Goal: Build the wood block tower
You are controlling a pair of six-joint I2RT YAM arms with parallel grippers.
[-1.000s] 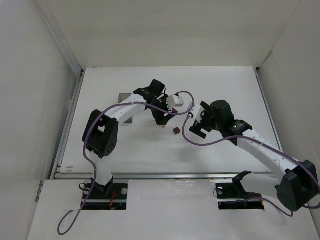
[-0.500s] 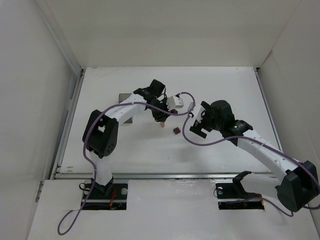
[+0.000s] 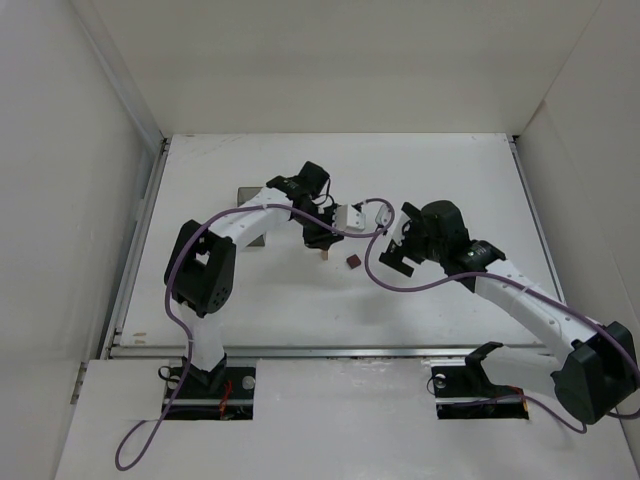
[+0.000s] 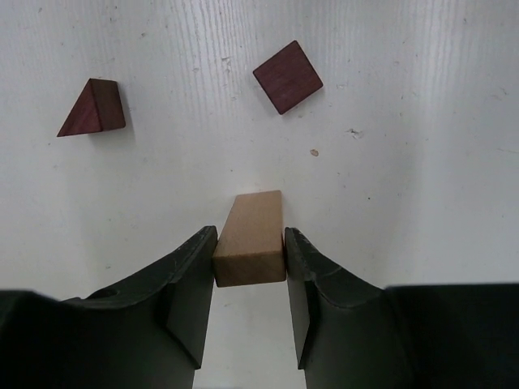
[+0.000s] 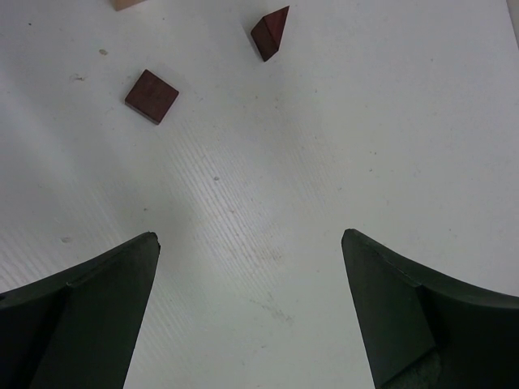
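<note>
1. Wooden and tan, the slim block (image 4: 250, 235) stands upright, pinched between the fingers of the left claw (image 4: 250, 253).
2. The square block (image 4: 287, 77) and the wedge (image 4: 92, 108), both dark reddish, lie apart on the table (image 4: 422, 162) beyond it.
3. The right claw (image 5: 250, 243) gapes wide, holding nothing, near both dark pieces.
</note>
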